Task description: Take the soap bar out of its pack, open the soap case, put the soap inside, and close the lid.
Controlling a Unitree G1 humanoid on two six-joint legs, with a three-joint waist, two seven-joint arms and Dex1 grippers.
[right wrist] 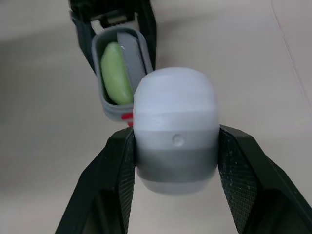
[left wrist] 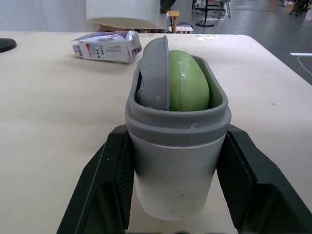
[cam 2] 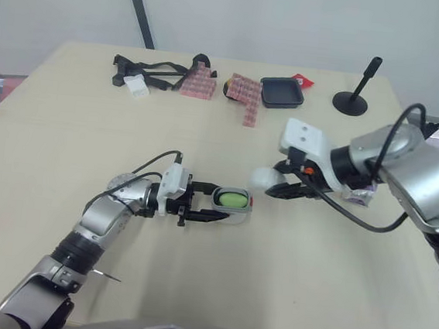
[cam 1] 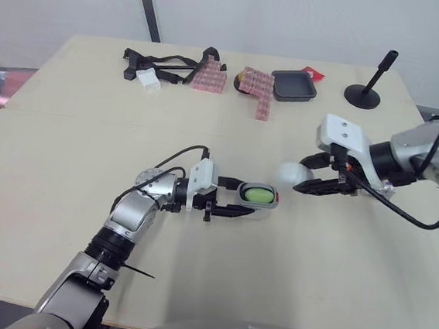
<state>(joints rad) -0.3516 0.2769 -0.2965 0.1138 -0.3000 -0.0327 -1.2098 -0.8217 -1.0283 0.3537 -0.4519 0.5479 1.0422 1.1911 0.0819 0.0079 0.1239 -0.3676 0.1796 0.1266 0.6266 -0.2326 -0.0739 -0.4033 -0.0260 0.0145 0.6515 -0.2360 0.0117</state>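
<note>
Soap (left wrist: 187, 83), green and probably slick, is lodged inside the open case (left wrist: 175, 165). The case is clamped at its sides by the left gripper (cam 1: 235, 200), fingers closed, over the table (cam 1: 64, 157). The lid (right wrist: 175, 122), judged light and rigid, is pinched at its flanks by the right gripper (cam 1: 309, 182), near the case.

soap bar (left wrist: 187, 87) half hidden behind grey insert (left wrist: 155, 73), pack (left wrist: 105, 45) print unreadable, far pink items (cam 1: 258, 86) indistinct

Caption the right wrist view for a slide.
Right pincer grips the soap case lid near the open case, green soap bar inside, held by the left pincer.
</note>
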